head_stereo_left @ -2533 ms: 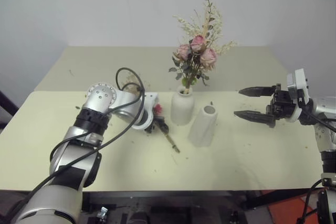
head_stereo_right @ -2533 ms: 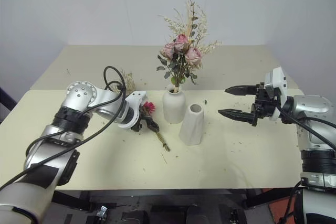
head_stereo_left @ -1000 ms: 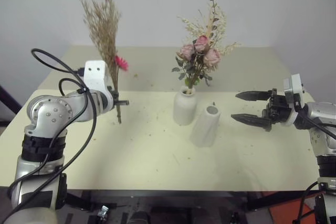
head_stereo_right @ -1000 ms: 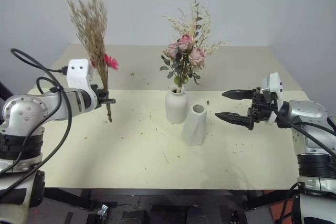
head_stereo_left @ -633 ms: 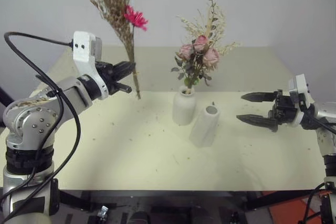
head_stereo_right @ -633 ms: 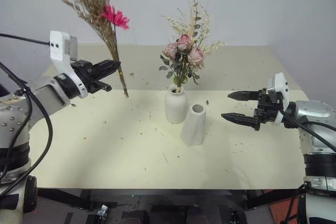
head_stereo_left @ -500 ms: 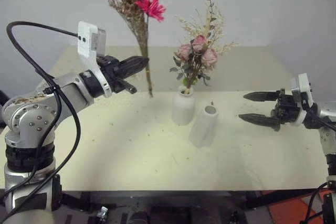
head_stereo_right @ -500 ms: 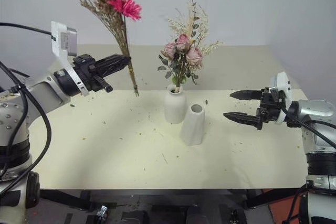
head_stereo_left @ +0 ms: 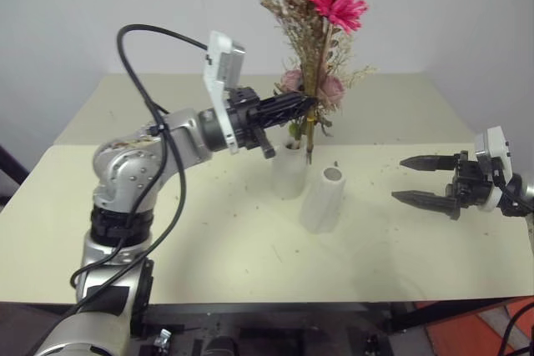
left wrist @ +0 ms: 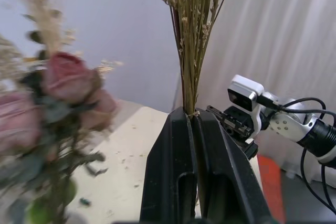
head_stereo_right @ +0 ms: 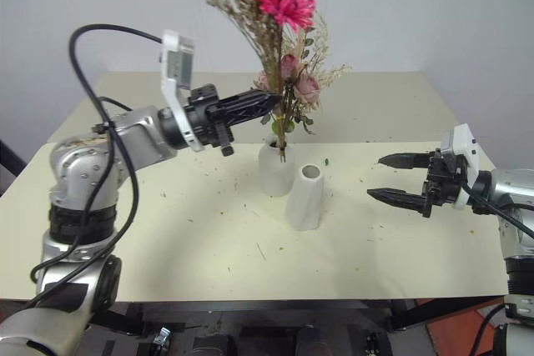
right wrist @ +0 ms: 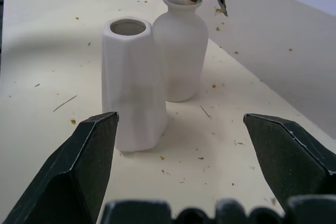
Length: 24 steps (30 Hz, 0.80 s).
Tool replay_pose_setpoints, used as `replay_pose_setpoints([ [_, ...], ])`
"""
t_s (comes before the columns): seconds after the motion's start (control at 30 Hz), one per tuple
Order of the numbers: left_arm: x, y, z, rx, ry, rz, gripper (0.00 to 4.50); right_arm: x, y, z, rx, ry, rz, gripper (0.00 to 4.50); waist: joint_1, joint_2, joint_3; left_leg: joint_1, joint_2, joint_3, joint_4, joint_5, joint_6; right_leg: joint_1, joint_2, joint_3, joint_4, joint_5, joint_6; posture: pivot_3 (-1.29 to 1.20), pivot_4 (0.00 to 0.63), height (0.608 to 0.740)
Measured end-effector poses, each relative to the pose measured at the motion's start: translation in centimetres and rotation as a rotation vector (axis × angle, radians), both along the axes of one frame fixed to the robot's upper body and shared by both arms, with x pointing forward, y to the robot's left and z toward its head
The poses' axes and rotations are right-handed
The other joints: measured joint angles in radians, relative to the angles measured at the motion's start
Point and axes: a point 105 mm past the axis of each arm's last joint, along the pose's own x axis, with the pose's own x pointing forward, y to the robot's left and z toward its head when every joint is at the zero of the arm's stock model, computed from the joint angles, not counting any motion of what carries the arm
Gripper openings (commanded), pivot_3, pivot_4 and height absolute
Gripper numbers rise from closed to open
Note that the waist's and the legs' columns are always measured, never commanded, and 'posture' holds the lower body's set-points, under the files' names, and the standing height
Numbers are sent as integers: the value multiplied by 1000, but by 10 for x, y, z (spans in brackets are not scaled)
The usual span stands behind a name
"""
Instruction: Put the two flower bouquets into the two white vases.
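Over the crumb-strewn pale tabletop (head_stereo_left: 209, 248), we are holding the light, brittle grass-and-daisy bouquet (head_stereo_left: 313, 14) low on its thin stems in our left gripper's (head_stereo_left: 307, 106) clamped jaws, near the rose-filled bottle vase, while our right gripper's (head_stereo_left: 425, 181) jaws are gaping wide.

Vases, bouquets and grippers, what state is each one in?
Bottle vase: upright, holds rose bouquet.
Cone vase: upright, empty.
Grass bouquet: held in the air.
Left gripper: shut on grass bouquet.
Right gripper: open, empty.
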Motion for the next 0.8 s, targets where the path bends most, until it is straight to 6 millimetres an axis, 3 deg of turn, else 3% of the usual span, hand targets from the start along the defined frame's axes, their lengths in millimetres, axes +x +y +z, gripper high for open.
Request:
replay_pose_setpoints([
  [0.1, 6, -10, 0, -13, -7, -20, 11, -4, -1, -1, 3, -2, -12, 4500, 0, 0, 0, 0, 0, 0, 0, 0, 0, 0, 0, 0, 0, 0, 0, 0, 150, 740],
  [0.53, 13, -45, -33, 63, -24, -50, 11, -10, 3, 3, 15, -19, -32, 4500, 0, 0, 0, 0, 0, 0, 0, 0, 1, 0, 0, 1, 0, 0, 0, 0, 150, 740],
  [0.8, 14, -50, -45, 91, -97, -26, 11, -10, 5, 5, 19, -31, -32, 4500, 2, 0, 0, 2, 0, 1, 0, 0, 1, 2, 0, 1, 0, 0, 1, 0, 150, 740],
])
